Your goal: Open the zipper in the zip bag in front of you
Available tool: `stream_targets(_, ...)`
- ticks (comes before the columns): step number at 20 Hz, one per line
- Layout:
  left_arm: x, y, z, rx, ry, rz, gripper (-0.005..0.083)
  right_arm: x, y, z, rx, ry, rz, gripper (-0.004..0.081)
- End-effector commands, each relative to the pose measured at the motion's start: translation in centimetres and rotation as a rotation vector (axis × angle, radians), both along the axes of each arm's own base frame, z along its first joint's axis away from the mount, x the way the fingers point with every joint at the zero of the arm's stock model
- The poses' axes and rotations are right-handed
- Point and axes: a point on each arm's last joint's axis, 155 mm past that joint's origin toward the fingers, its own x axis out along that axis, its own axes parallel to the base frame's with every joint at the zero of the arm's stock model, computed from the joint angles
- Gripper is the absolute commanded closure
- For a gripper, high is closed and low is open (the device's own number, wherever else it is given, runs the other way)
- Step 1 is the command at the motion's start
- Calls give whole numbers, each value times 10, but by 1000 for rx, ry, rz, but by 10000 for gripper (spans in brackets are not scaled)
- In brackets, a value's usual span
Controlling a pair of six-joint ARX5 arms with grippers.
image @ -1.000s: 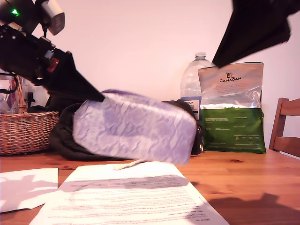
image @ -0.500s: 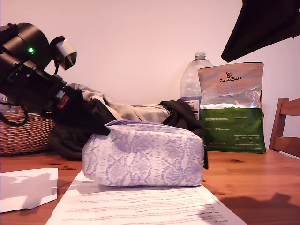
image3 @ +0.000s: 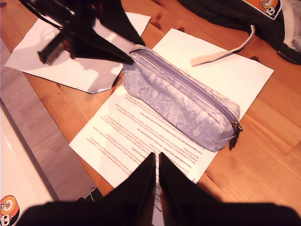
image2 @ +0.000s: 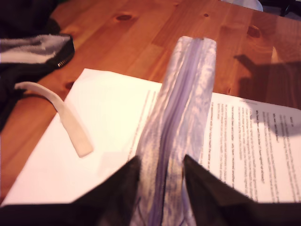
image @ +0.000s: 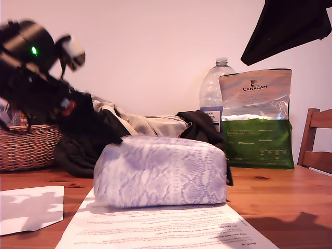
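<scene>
Exterior view
Bag: the zip bag (image: 161, 171) lies lengthwise on a printed sheet (image: 166, 228) near the table's (image: 280, 197) front edge, its lilac snakeskin side facing the camera.
First gripper: my first gripper (image: 115, 139), blurred, comes down from the exterior view's left to the bag's top corner at that end.
Second gripper: my second gripper (image: 248, 58) hangs high at the exterior view's right, well clear of the bag.
Behind: dark clothing (image: 83, 150), a wicker basket (image: 28, 148), a water bottle (image: 212, 93) and a food bag (image: 257, 119).

First wrist view
Zipper: the zipper (image2: 176, 117) runs shut along the bag's top ridge.
Fingers: the two fingers (image2: 117, 188) sit on either side of the bag's near end, opening.
Nearby: a pale strap (image2: 66, 117) lies on the sheet.

Second wrist view
Fingers: pressed almost together, pinching nothing, above the sheet's edge.
Bag: lying across the sheet, the dark pull (image3: 233, 136) hanging at the end away from my first gripper.
</scene>
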Motion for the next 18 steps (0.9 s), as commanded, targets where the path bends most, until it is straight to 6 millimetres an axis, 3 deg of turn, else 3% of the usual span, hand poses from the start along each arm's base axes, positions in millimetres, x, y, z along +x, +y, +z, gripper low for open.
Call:
stream_targets(1,3,1,34,-12,-122,0,363,3,1,4,9,-17,-4,783)
stream_targets(3,3,6,57,-13,-187,26,385,16,1,13,25,-69,-40,783)
stream_targets(4,2,9,68,-14,-212,39,474,27,0,21,35,-112,-75,783)
stream_targets(6,-6,13,92,-43,-234,64,818,53,-5,43,53,-236,-162,783)
stream_targets(9,-1,23,129,-110,-279,179,796,87,-21,75,82,-409,-306,783)
stream_targets(11,6,37,137,-120,-265,277,796,101,-35,81,116,-447,-384,783)
stream_targets(15,5,69,139,-127,-251,389,796,107,-71,58,126,-488,-479,783)
stream_targets(18,-10,87,135,-157,-245,446,796,85,-89,41,152,-522,-499,783)
